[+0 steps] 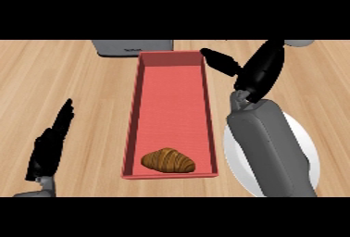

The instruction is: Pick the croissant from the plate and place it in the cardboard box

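Inside red box point(171, 92), near end: croissant point(168, 160) delivered, white plate point(304, 143) vacated. Right robot hand point(256, 69) spread, empty, beside far rim; left robot hand point(49, 146) straight-fingered, resting. Task apparently complete.

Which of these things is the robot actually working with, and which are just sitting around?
Part of the job:
croissant, lying in the red box
white plate
right hand, open

Just there:
grey appliance at the counter's far edge
left hand, resting open

two smooth grey forearms w/ black hands: left hand point(48, 148), right hand point(259, 69), slim dark fingers.
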